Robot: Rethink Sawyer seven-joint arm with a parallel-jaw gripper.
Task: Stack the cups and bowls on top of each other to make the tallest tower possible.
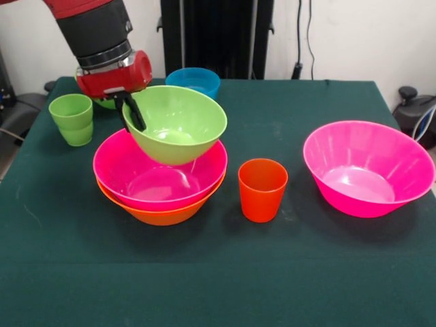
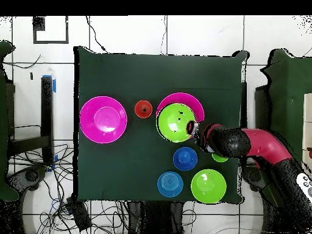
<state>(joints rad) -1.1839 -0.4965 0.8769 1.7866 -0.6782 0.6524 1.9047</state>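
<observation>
Front view is showing the claw (image 1: pixel 134 114) pinching the rim of a green bowl (image 1: pixel 178 122) — one finger inside, one outside — and holding it tilted just above the pink bowl (image 1: pixel 160 174), which is nesting in the orange bowl (image 1: pixel 158 214) underneath. Judging by that rim grip, the tilt is coming from the bowl hanging off one edge. Below and beside the claw, the orange-red cup (image 1: pixel 262 189) is waiting; off to the left, the light green cup (image 1: pixel 72 118).
</observation>
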